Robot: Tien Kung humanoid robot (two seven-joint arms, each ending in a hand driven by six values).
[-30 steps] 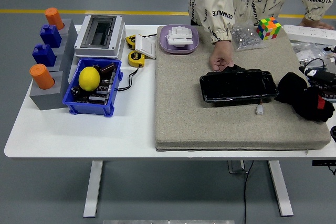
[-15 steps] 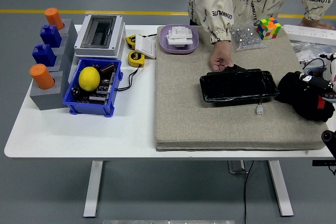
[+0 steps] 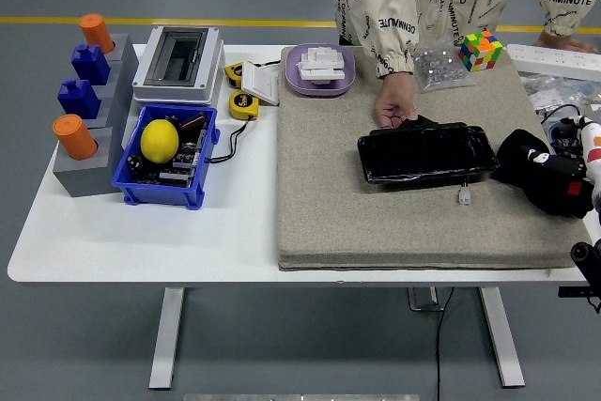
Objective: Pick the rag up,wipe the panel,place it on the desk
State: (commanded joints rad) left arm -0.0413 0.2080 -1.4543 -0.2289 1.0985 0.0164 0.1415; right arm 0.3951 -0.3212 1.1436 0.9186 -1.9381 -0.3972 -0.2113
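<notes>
A glossy black panel (image 3: 425, 154) lies on the grey-brown mat (image 3: 329, 204), right of centre. A small white connector (image 3: 465, 196) hangs off its near edge. The black rag (image 3: 531, 168) is bunched on the mat just right of the panel, with a red patch (image 3: 574, 189) showing at its right. My right hand (image 3: 567, 172) comes in from the right edge and rests on the rag's right part; its black blends with the cloth. A person's hand (image 3: 396, 106) presses on the panel's far left corner. My left arm is out of sight.
Left of the mat stand a blue bin (image 3: 160, 192) with a lemon (image 3: 160, 140), a grey block stand (image 3: 86, 171), a white box (image 3: 177, 65) and tape measures (image 3: 244, 104). At the back are a purple tray (image 3: 320, 86), a colour cube (image 3: 481, 50) and a parts bag (image 3: 438, 65). Cables (image 3: 563, 119) lie far right.
My right arm has come down a little at the right edge, and the hand now lies on the rag. The panel and the person's hand have stayed put.
</notes>
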